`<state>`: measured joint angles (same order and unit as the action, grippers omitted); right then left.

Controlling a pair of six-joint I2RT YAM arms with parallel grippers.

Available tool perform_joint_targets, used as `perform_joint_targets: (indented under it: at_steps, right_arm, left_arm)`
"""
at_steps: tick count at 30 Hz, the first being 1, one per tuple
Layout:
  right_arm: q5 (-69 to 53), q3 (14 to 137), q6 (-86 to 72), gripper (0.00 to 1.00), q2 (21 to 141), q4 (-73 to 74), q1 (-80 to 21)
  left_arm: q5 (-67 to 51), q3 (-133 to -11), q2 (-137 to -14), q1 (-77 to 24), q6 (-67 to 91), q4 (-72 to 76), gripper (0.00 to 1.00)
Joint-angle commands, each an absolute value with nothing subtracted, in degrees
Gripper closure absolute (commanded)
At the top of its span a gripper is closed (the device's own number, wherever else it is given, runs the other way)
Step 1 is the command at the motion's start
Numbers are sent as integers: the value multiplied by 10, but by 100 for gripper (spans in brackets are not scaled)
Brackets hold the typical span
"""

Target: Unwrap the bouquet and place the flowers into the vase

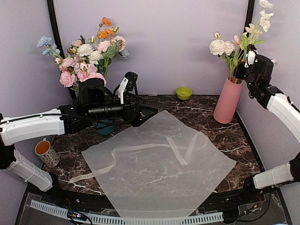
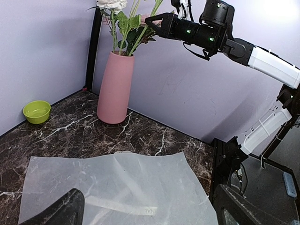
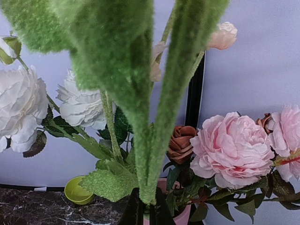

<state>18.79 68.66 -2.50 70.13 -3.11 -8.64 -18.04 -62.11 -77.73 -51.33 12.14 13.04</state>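
The salmon-pink vase (image 1: 228, 101) stands upright at the upper right of the overhead view, on the dark marbled surface (image 1: 197, 115) close to the back wall. It is tall, plain and matte, slightly narrower at the neck. The flowers (image 1: 224, 47) rise from its mouth on thin green stems: white and cream blooms, with pale pink ones higher up. The right wrist view also shows a full pink bloom and a small rust-brown one among dark leaves.

The right pincer (image 2: 156, 21) reaches in among the stems above the vase's rim, pressed together on a fuzzy green stem of the flowers.

The left pincer (image 2: 150, 208) hovers at the left of centre in the overhead view, spread wide and holding nothing. Below it the translucent cream sheet of paper (image 1: 159, 159) lies unfolded and flat across the middle of the surface. A green bowl (image 1: 183, 93) sits at the back, and a larger arrangement (image 1: 86, 56) stands at the upper left.
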Motion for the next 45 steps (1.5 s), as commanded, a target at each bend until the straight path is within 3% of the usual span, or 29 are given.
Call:
perform_joint_targets:
  at_steps: [1,9,18,33,45]
  right_arm:
    - [199,672,-47,100,713,-36,-83]
    - [202,636,-87,99,728,-1,-82]
    - [195,599,-100,68,697,23,-82]
    - [155,588,-76,34,644,65,-82]
    - [18,466,-72,22,537,41,-82]
  left_arm:
    - [-182,-632,-769,-514,111,118,1]
    - [-166,-617,-755,-514,112,116,1]
    - [-159,-608,-748,-514,119,115,1]
    - [-113,-611,-744,-514,108,88,1]
    - [105,-600,-724,-511,70,-5,1]
